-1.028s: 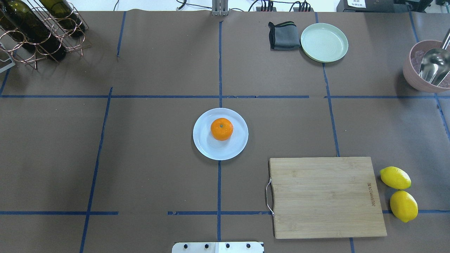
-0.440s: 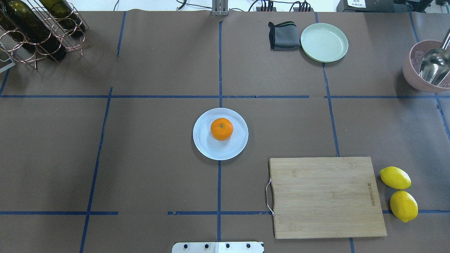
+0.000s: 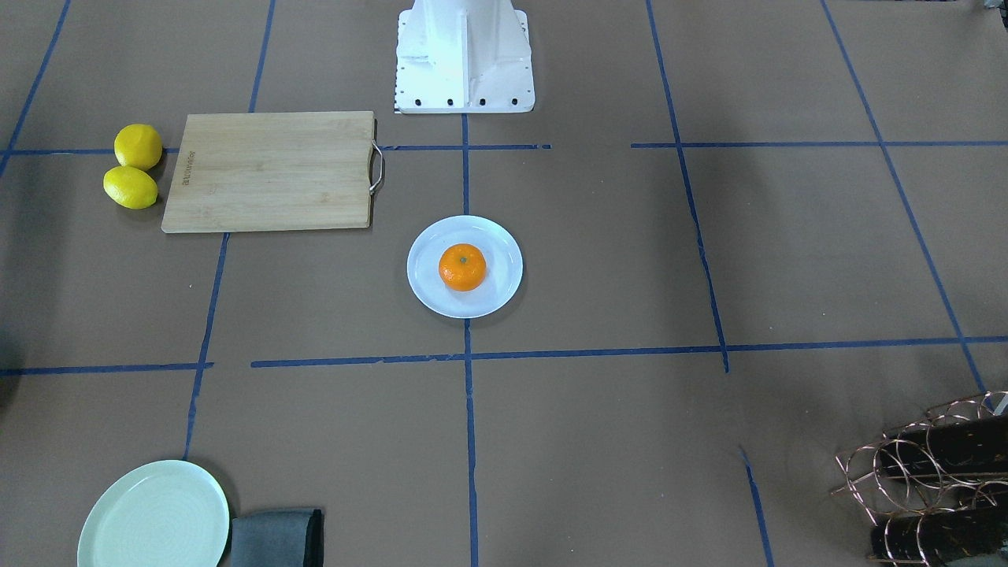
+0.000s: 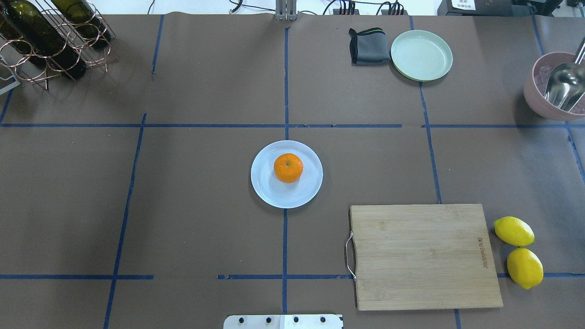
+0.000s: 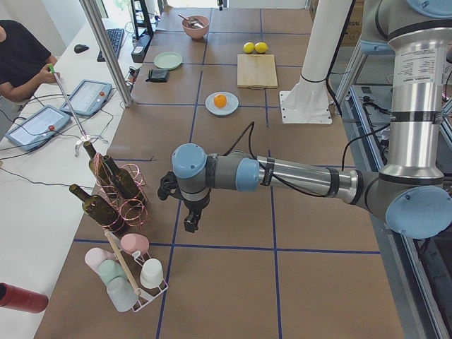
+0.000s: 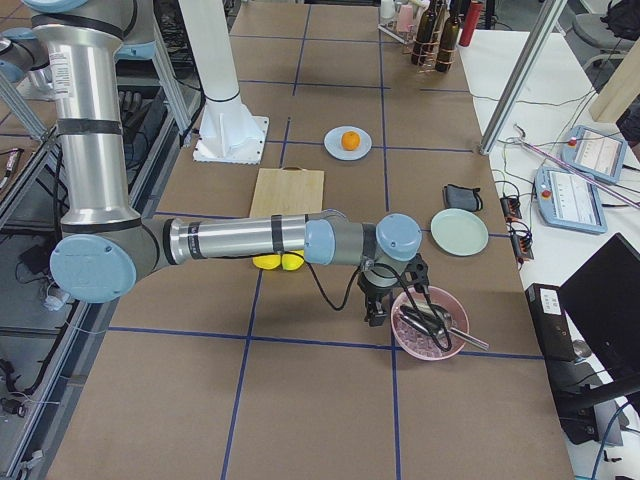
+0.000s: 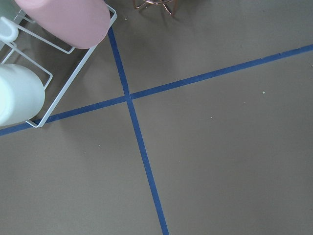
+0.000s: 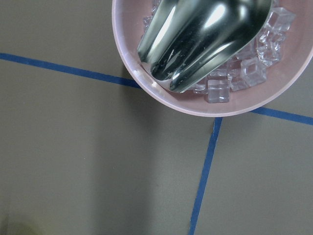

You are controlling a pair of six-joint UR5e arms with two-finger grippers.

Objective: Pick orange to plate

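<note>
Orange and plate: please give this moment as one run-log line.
orange: on plate | left gripper: near wine rack, state unclear | right gripper: beside pink bowl, state unclear | task: looks done

A robotics lab: the tabletop, papered in brown, is gridded with blue tape around a white robot pedestal. Across the tabletop from the pedestal, an operator is at a white bench carrying two control tablets, beside an aluminium post.
</note>
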